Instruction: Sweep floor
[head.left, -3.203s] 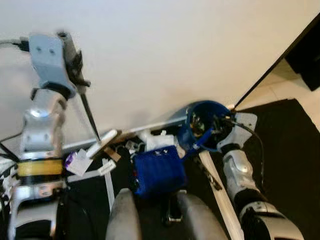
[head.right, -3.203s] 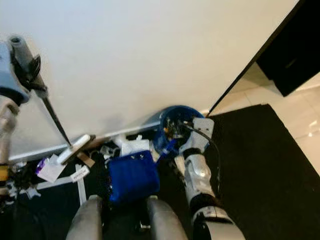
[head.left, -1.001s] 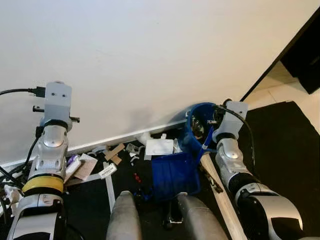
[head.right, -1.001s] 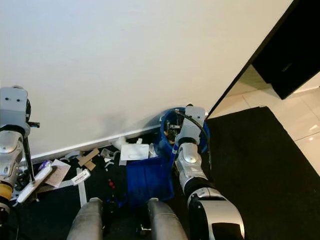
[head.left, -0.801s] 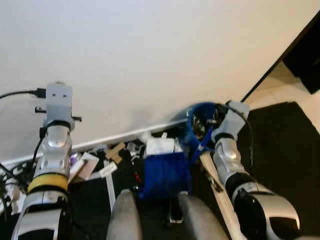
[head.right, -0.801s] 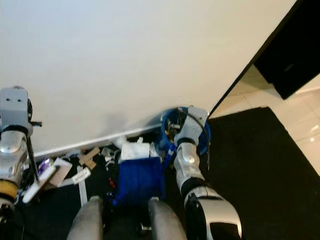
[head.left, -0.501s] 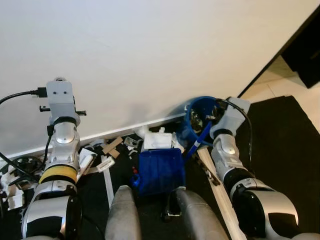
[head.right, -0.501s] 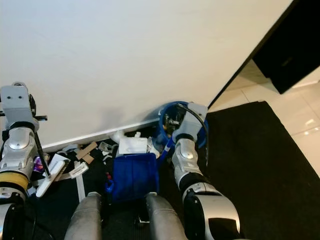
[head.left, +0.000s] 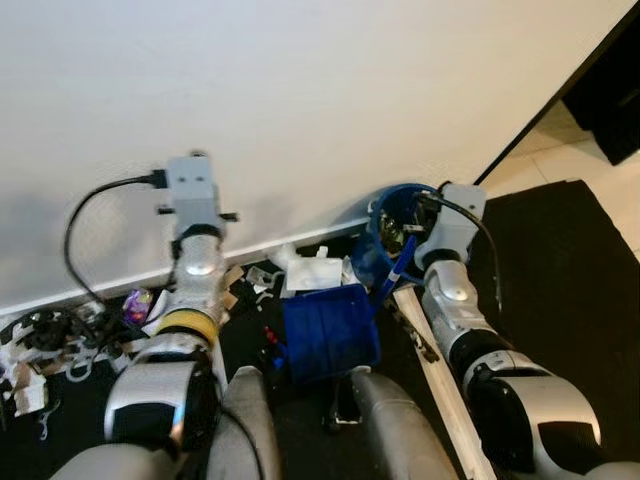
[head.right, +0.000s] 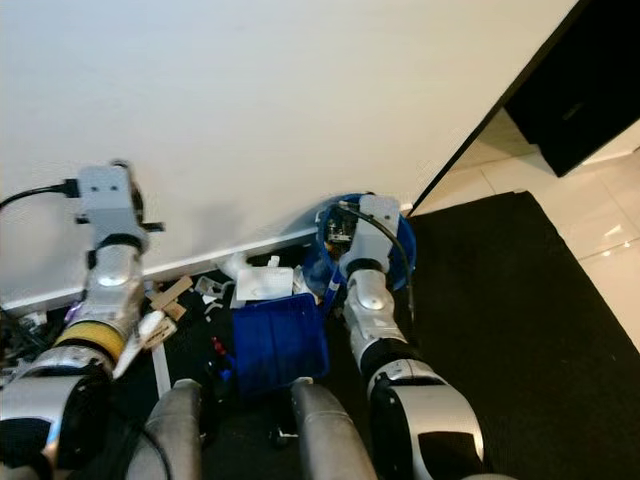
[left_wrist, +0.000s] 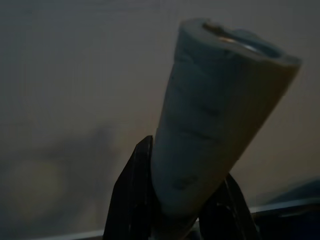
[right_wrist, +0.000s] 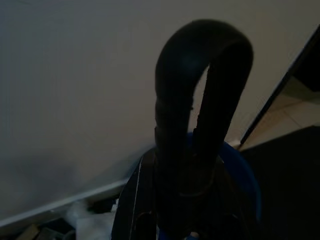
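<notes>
- Litter (head.left: 40, 335): paper scraps and tangled bits lie along the baseboard at far left.
- Left gripper (left_wrist: 177, 227) is clamped on the padded broom handle (left_wrist: 215, 120).
- Blue dustpan (head.left: 328, 330) rests on the dark floor by the wall.
- Right gripper (right_wrist: 175, 220) is closed on the dustpan's black loop handle (right_wrist: 200, 75).
- Risk: a hard stroke could scatter scraps past the pan.
</notes>
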